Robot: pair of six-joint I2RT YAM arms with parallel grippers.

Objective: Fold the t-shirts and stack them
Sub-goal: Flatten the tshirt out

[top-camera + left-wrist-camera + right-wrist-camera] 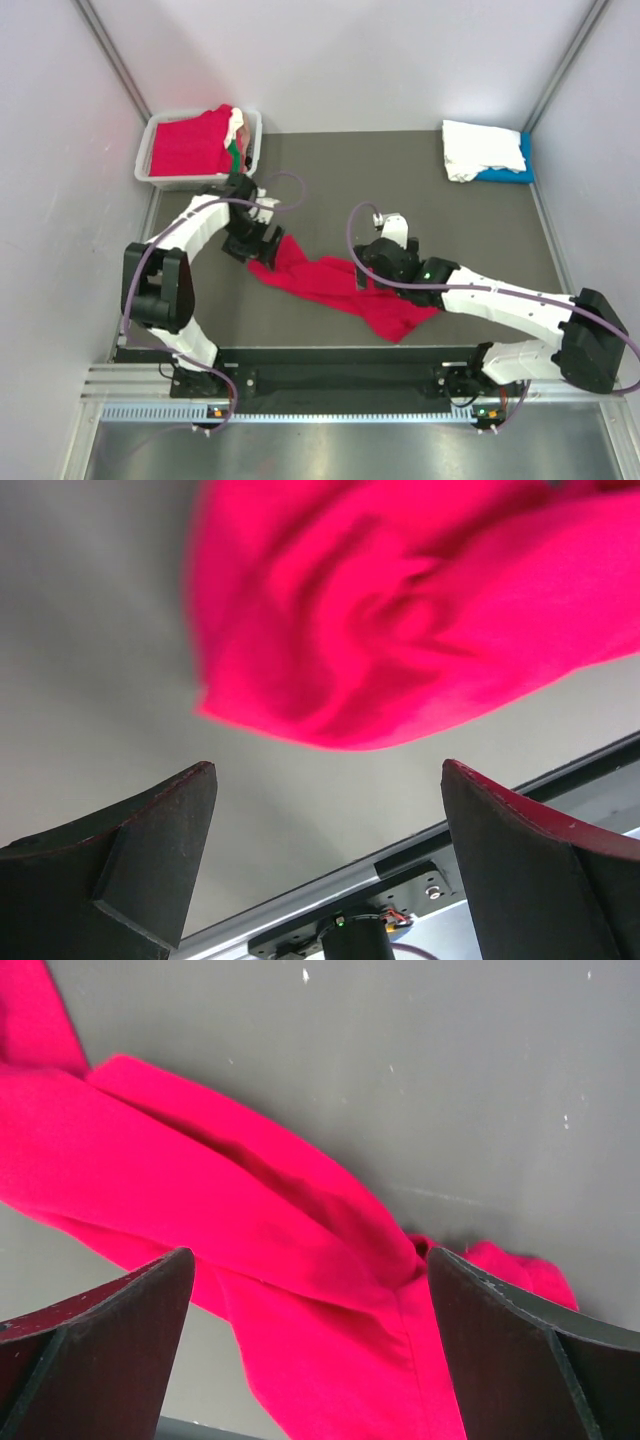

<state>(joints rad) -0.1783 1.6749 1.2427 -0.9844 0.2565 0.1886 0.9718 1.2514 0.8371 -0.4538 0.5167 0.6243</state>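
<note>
The left claw (327,772) hangs spread wide just above the table (400,190), its jaws holding nothing, at the left end of the crumpled red t-shirt (330,280). The right claw (310,1256) is spread just as wide over the shirt's middle, with cloth below the gap but none pinched. The shirt lies in a twisted band slanting from the table's middle down toward the near edge. More red shirts (185,148) fill the tub (160,180) in the far left corner, and a white shirt (480,148) lies on a blue one (512,176) in the far right corner.

The likeliest trouble is a bad pinch. The cloth is rolled on itself, so a claw closing here would probably take several layers or a fold rather than a hem, and the shirt would lift as a rope instead of opening. Its right tip lies close to the near edge and the rail (340,372), and a pull that way could drag it off the table. The two claws also stand near each other, so moves toward the middle risk a knock.

Room for spreading lies toward the far edge, between the tub and the corner stack. The side walls hem in wide sweeps.
</note>
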